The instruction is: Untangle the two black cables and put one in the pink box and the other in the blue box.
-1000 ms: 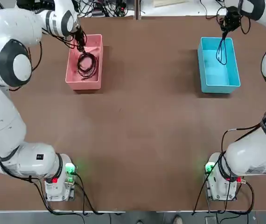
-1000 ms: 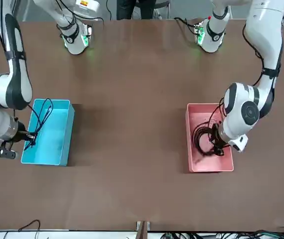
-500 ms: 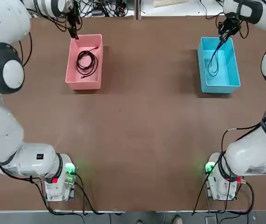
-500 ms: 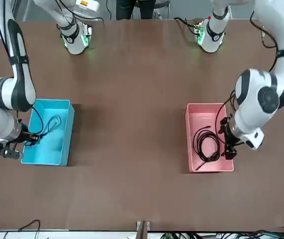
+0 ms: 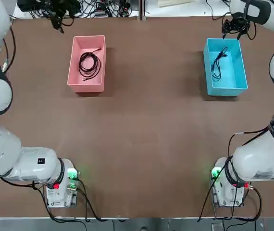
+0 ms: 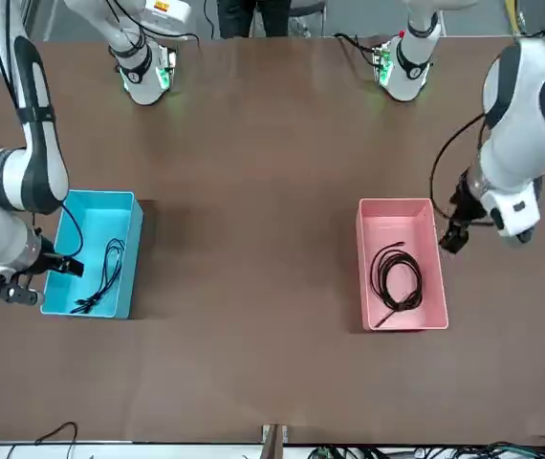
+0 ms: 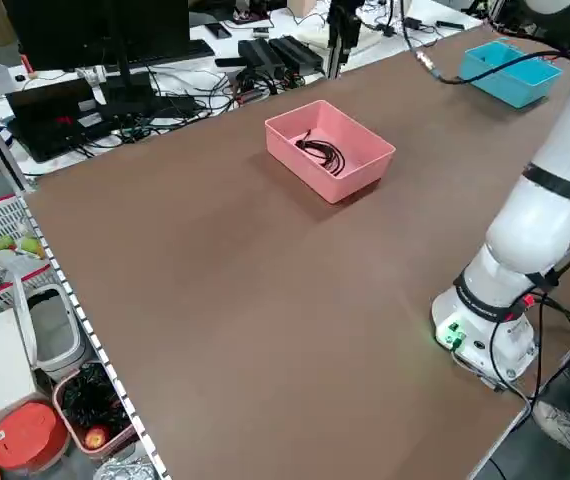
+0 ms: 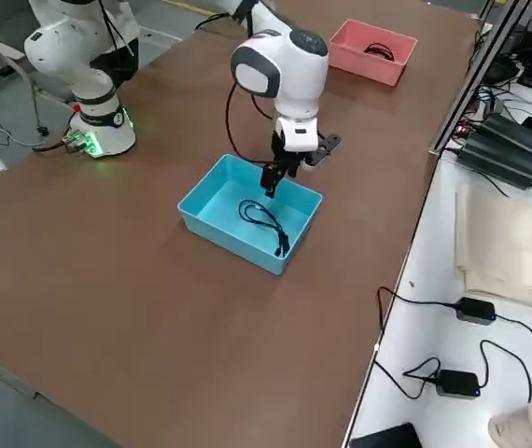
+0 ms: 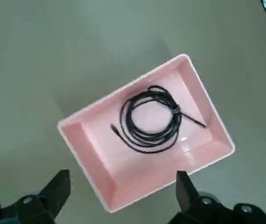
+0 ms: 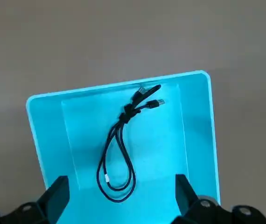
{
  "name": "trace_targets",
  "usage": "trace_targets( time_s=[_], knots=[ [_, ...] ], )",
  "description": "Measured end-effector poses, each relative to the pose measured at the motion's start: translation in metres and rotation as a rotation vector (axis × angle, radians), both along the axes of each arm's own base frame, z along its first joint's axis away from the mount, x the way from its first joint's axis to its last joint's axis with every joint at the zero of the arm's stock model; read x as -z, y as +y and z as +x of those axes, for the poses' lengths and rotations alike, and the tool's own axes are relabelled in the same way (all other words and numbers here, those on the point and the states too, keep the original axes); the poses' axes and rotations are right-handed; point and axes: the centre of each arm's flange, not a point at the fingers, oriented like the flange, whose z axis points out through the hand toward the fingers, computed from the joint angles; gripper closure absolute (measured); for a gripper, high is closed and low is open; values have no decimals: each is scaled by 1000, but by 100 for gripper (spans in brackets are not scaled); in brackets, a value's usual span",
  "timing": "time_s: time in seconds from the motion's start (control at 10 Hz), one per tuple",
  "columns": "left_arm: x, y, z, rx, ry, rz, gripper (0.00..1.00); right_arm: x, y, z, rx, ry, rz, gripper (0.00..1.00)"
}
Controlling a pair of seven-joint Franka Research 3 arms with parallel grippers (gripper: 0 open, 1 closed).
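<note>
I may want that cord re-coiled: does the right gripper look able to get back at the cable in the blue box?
Probably yes: the right gripper hangs open just above the blue box, and the cable lies uncovered inside.

- Table (image 5: 142,120): covered in a matt brown surface, smooth, with a faint fine texture; no glare is seen.
- Pink box (image 5: 74,62): smooth moulded plastic, plain walls, a soft sheen on the floor in the left wrist view.
- Blue box (image 5: 239,67): same kind of smooth plastic, light cyan, slightly glossy inside.
- Coiled cable in the pink box (image 5: 89,64): thin black cord, rubbery matt jacket.
- Cable in the blue box (image 5: 217,62): same matt black jacket; small plug ends with metal-looking tips are seen in the right wrist view.
- Arm shells (image 5: 7,139): glossy white plastic with black joint rings, highlights visible.
</note>
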Motion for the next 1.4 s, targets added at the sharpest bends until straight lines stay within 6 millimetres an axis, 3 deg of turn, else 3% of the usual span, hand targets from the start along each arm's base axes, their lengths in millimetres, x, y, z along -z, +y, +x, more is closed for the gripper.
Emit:
trace_targets(
  time_s=[0.2,0.4,0.6,0.9,1.1,1.4],
  knots=[
    [-40,1,-9,265,12,0,0,-29,6,-6,-10,7,5,0],
    [-59,-2,-15,572,26,-45,0,-87,10,-24,-42,2,8,0],
    [-69,-3,-22,856,49,-70,0,-154,7,-54,-81,27,14,0],
    [-83,2,-22,966,43,-68,0,-230,12,-90,-91,75,24,0],
    [-87,9,-19,978,39,-53,0,-248,17,-102,-99,75,26,0],
    [-91,12,-18,980,39,-23,0,-248,24,-101,-111,77,26,0]
  ],
)
